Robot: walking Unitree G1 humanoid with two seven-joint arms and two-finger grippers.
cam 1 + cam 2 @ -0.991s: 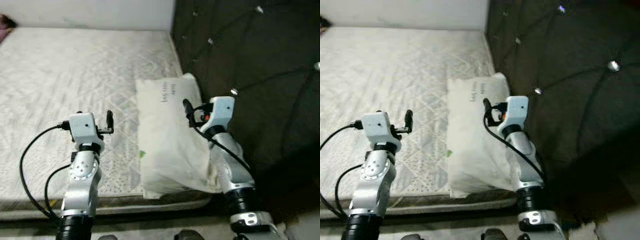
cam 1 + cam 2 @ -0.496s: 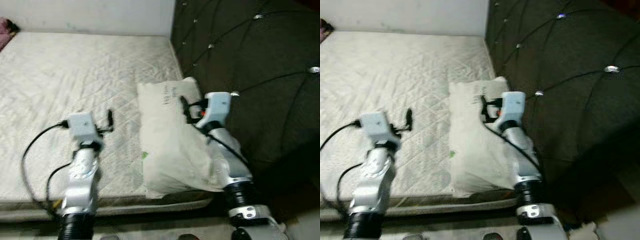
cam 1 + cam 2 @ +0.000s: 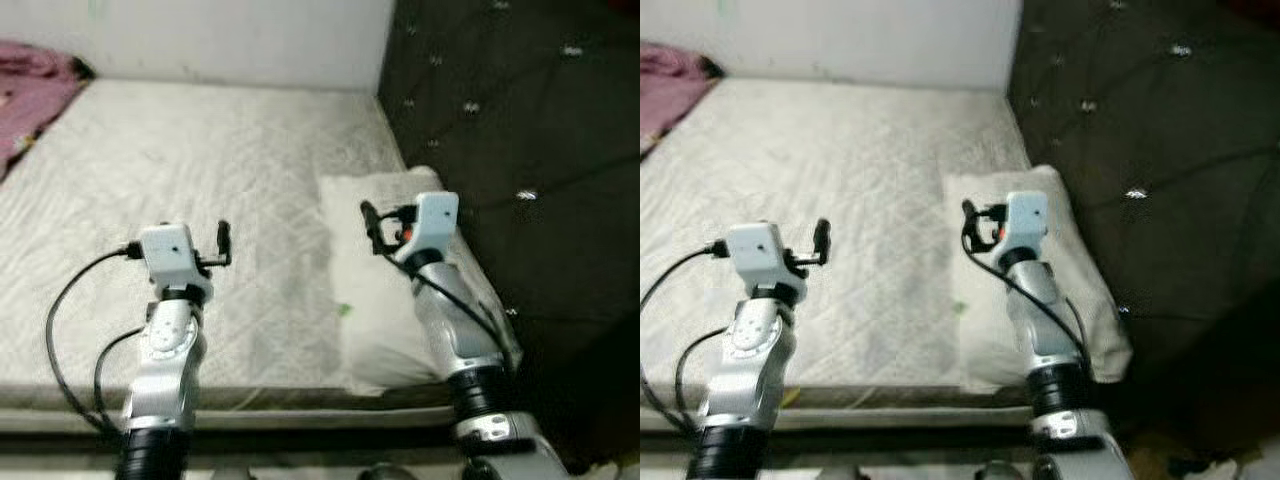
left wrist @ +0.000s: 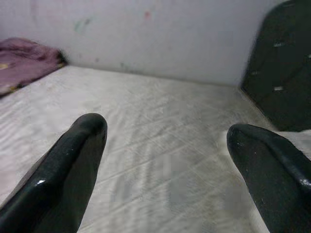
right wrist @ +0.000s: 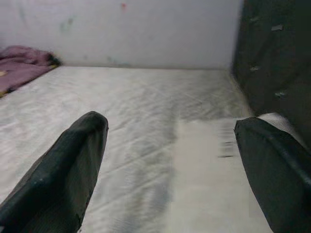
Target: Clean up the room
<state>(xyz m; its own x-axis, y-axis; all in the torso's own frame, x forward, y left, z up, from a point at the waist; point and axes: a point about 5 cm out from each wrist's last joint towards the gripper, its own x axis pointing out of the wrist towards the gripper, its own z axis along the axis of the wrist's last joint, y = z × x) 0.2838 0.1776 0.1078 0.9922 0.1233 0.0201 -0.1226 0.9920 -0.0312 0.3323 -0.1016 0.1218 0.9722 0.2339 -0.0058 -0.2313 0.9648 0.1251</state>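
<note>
A white pillow [image 3: 362, 300] lies on the right side of the bare quilted mattress [image 3: 200, 150], against the dark tufted headboard [image 3: 520, 120]. A crumpled purple blanket [image 3: 35, 95] sits at the mattress's far left corner by the wall. My left gripper [image 3: 222, 243] is held up over the near part of the mattress, open and holding nothing. My right gripper [image 3: 370, 225] hovers open over the pillow's left edge, with nothing between its fingers. In the right wrist view the pillow [image 5: 214, 170] lies ahead, between and under the spread fingers.
A pale wall [image 3: 230, 40] runs behind the bed. The mattress's front edge [image 3: 250, 395] is just below my arms, with dark floor beneath. The headboard closes off the right side. Black cables loop from my left wrist [image 3: 60, 320].
The camera has swung left, so the pillow and headboard sit further right and the purple blanket has come into view. Both arms hold the same raised pose, grippers still open.
</note>
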